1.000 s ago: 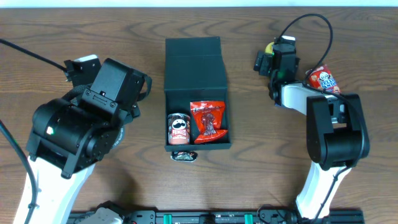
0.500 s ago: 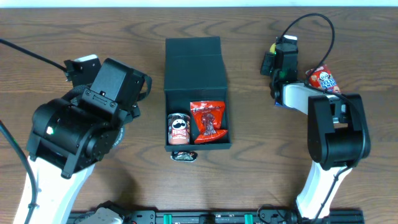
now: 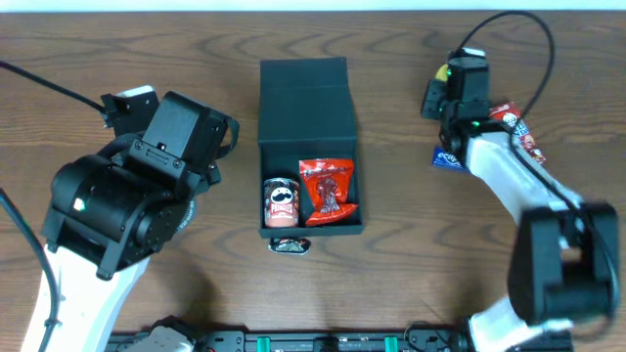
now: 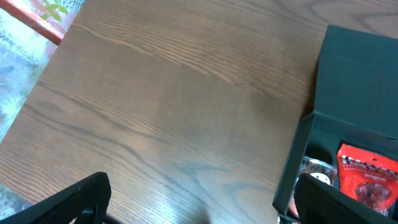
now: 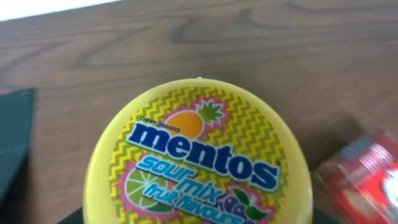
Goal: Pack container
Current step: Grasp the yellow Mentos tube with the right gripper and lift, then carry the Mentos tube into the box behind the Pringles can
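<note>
Partly packed at table centre: container (image 3: 305,98), lid laid open toward the far side, with a "Pringles" can (image 3: 281,203) and red snack bag (image 3: 328,191) inside. Left to pack: yellow tub (image 5: 199,155) marked "mentos sour mix", pinched in right gripper (image 3: 443,78) at far right, plus red packet (image 3: 518,127), blue packet (image 3: 447,156) and dark wrapper (image 3: 290,245). Left gripper (image 4: 199,208) spread wide, empty.

My overhead looks straight down on the brown wooden worktop (image 3: 391,274). Left wrist looks obliquely across its left side, sharing the dark square cardboard box (image 4: 360,81). Right wrist sits close above a yellow round Mentos tub (image 5: 199,162).
</note>
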Robot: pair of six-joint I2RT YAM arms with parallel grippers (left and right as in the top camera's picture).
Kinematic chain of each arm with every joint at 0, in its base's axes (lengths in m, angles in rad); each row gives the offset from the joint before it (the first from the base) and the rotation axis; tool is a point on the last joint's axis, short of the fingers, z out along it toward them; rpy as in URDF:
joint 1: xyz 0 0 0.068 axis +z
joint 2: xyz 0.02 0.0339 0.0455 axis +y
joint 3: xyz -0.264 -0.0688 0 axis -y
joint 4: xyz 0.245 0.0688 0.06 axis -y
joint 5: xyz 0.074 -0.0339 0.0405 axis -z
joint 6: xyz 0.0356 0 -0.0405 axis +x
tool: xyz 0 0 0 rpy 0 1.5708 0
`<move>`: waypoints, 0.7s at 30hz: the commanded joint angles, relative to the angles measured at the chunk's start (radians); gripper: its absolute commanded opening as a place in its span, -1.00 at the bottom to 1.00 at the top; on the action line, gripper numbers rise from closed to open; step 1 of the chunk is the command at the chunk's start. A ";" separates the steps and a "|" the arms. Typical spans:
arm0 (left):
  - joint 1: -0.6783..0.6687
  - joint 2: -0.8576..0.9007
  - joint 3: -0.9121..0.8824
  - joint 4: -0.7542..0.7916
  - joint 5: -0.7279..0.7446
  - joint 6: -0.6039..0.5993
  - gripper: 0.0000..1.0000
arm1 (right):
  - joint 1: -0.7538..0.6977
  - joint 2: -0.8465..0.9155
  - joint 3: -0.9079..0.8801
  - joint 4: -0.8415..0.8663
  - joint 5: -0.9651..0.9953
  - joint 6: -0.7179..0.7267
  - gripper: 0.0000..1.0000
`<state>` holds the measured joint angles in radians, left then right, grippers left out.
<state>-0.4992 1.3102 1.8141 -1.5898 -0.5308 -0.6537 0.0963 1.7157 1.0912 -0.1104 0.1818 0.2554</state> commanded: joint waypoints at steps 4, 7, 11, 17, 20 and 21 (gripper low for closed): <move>0.004 -0.003 0.000 -0.008 -0.018 0.003 0.90 | 0.063 -0.238 0.017 -0.234 -0.202 0.090 -0.98; 0.004 -0.007 0.001 -0.013 -0.013 0.002 0.90 | 0.111 -0.315 0.045 -0.384 -0.337 0.128 -0.97; 0.004 -0.026 0.001 -0.014 0.007 -0.001 0.90 | 0.195 -0.367 0.105 -0.559 -0.454 0.267 -0.97; 0.004 -0.080 0.001 -0.014 0.014 -0.035 0.90 | 0.318 -0.374 0.138 -0.566 -0.571 0.592 -0.98; 0.004 -0.104 0.001 -0.014 0.038 -0.035 0.90 | 0.369 -0.374 0.138 -0.539 -0.571 0.763 -0.98; 0.004 -0.109 0.001 -0.014 0.047 -0.034 0.90 | 0.388 -0.374 0.138 -0.526 -0.571 0.812 -0.97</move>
<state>-0.4992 1.2194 1.8141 -1.5982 -0.5083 -0.6731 0.4435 1.3544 1.2018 -0.6590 -0.3450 0.8284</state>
